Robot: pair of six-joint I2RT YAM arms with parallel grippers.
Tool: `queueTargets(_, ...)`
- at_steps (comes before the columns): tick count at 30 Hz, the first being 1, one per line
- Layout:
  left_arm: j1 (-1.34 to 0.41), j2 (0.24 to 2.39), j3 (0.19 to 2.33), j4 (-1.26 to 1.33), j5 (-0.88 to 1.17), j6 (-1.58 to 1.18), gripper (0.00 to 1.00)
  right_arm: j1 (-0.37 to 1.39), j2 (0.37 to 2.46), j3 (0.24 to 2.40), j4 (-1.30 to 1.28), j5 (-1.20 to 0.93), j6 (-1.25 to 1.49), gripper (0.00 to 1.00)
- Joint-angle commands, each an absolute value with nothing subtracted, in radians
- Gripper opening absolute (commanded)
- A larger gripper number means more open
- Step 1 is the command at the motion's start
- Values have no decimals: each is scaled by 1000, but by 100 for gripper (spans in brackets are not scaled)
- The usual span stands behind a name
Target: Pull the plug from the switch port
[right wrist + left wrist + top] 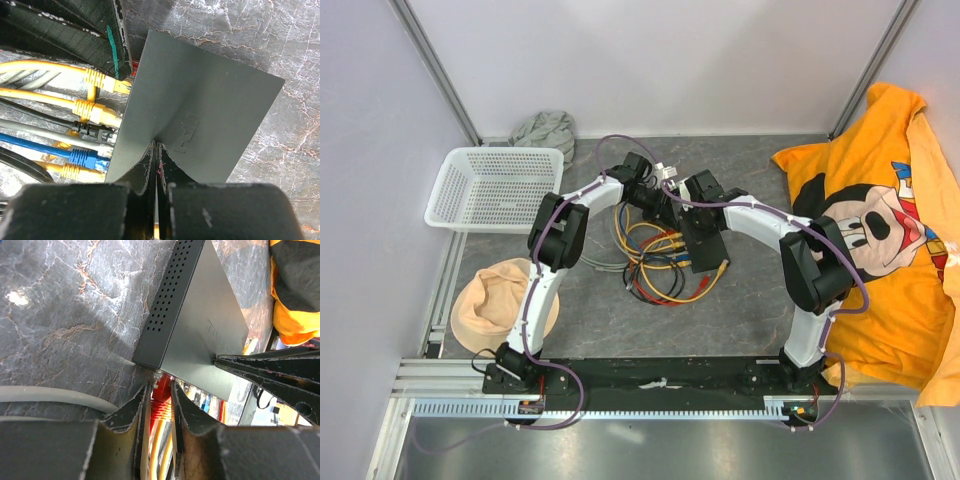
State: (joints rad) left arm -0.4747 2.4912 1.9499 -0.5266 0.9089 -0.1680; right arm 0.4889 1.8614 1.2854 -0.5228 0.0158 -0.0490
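The switch (705, 245) is a flat black box on the grey table, with its row of sockets facing left. In the left wrist view the switch (200, 325) lies just ahead of my left gripper (161, 390), which is shut on a red plug (162, 402) at the socket edge. Yellow cables trail back between the fingers. In the right wrist view my right gripper (156, 146) is shut, with its tips pressed on the switch's top (200, 110). Yellow plugs (95, 110), a black plug and a blue plug (82, 157) sit in the sockets.
A tangle of yellow, red, grey and black cables (655, 270) lies left of the switch. A white basket (495, 187) stands at the back left, with a grey cloth (545, 130) behind it. A beige cap (495, 300) lies front left and an orange shirt (880, 220) on the right.
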Motion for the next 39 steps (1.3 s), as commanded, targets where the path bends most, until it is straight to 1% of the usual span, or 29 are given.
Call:
queueTargets(1,-480,2493,1888,-597,890,-167,1,476,1925,1224,-588,38,-49,0)
queueTargets(9,-420,2461,1813,-583,931,-146,2,472,1945,1233,-591,28,-49,0)
queueTargets(15,-414,2467,1818,-595,953,-123,2,472,1960,1235,-594,38,-55,0)
queueTargets(21,-413,2464,1839,-664,908,-89,2,472,1971,1229,-594,48,-49,0)
queueTargets(24,-405,2458,1809,-701,945,-87,2,465,1982,1232,-595,49,-37,0)
queueTargets(29,-373,2444,1753,-689,986,-89,2,460,1991,1232,-591,49,-34,0)
queueTargets(32,-364,2454,1755,-670,1043,-86,2,462,1993,1239,-594,34,-38,0)
queueTargets(33,-365,2462,1762,-670,1069,-83,2,462,1990,1250,-592,34,-40,0)
queueTargets(37,-387,2487,1819,-667,1049,-95,2,492,1947,1392,-586,3,-72,0)
queueTargets(38,-393,2496,1831,-666,1052,-103,1,500,1934,1411,-584,-61,-83,18)
queueTargets(39,-394,2497,1836,-666,1058,-104,2,514,1933,1426,-584,-77,-86,31)
